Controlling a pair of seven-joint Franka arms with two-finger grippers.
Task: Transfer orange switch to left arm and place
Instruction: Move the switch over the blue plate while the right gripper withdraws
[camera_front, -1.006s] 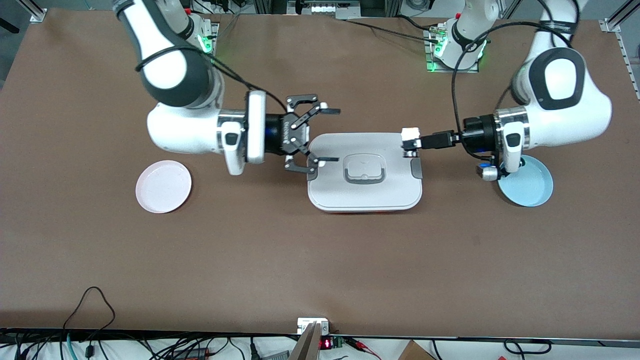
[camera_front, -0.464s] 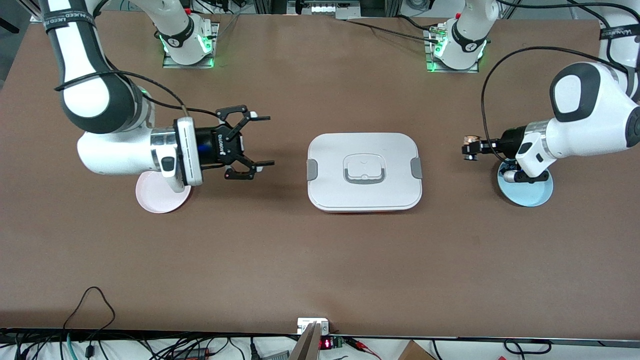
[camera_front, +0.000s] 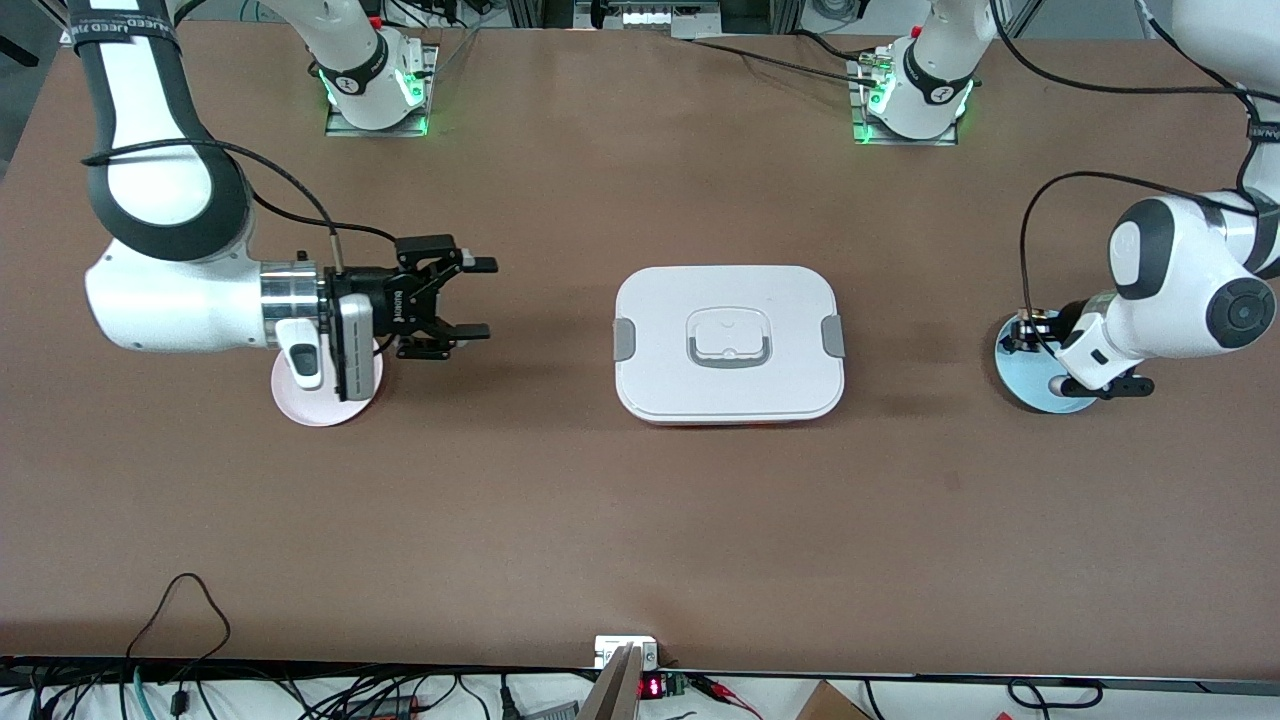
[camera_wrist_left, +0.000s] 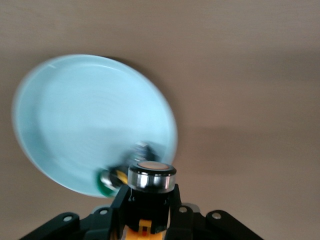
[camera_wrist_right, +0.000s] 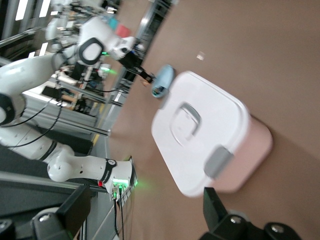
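Note:
The orange switch (camera_wrist_left: 150, 175), a black block with a silver ring and an orange face, is clamped in my left gripper (camera_wrist_left: 149, 206). That gripper (camera_front: 1024, 330) hovers over the rim of the blue plate (camera_front: 1030, 385) at the left arm's end of the table. My right gripper (camera_front: 482, 298) is open and empty above the table, between the pink plate (camera_front: 305, 405) and the white box (camera_front: 728, 343). The box, with its lid on, also shows in the right wrist view (camera_wrist_right: 200, 135). The right gripper (camera_wrist_right: 145, 212) points toward it with nothing between its fingers.
A small part with a green cap and yellow body (camera_wrist_left: 111, 180) lies on the blue plate (camera_wrist_left: 75, 115). The pink plate lies partly under the right wrist. Bare brown table surrounds the box. Cables hang along the table edge nearest the front camera.
Both grippers have drawn back from over the box. The left one carried the switch to over the blue plate. The right one moved, open, back toward the pink plate.

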